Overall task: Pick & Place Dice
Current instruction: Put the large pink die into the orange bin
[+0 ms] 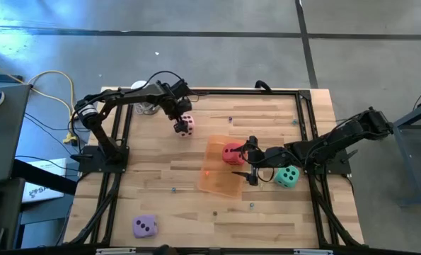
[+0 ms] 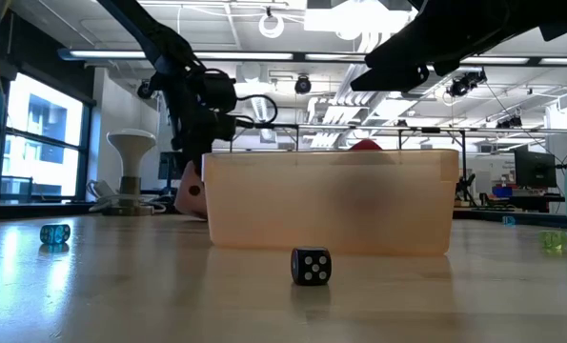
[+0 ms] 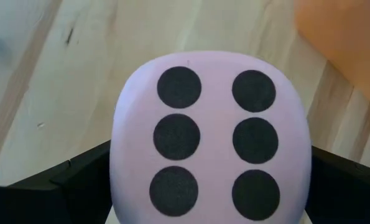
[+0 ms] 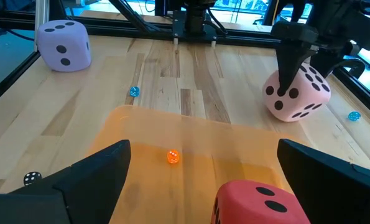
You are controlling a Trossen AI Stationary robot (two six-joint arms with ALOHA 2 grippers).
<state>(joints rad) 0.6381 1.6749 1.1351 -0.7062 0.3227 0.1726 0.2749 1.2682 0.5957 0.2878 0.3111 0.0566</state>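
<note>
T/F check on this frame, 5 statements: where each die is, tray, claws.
1. The red die lies on the orange tray. True.
2. The left claw is at the lilac die. False: it is at the pink die, fingers either side of it; the lilac die sits alone near the table's front edge.
3. The teal die lies on the tray. False: it is on bare wood beside the right arm, off the tray.
4. The right claw stands open over the tray's edge by the red die. True.
5. All four dice are on the tray. False: only the red one is.
</note>
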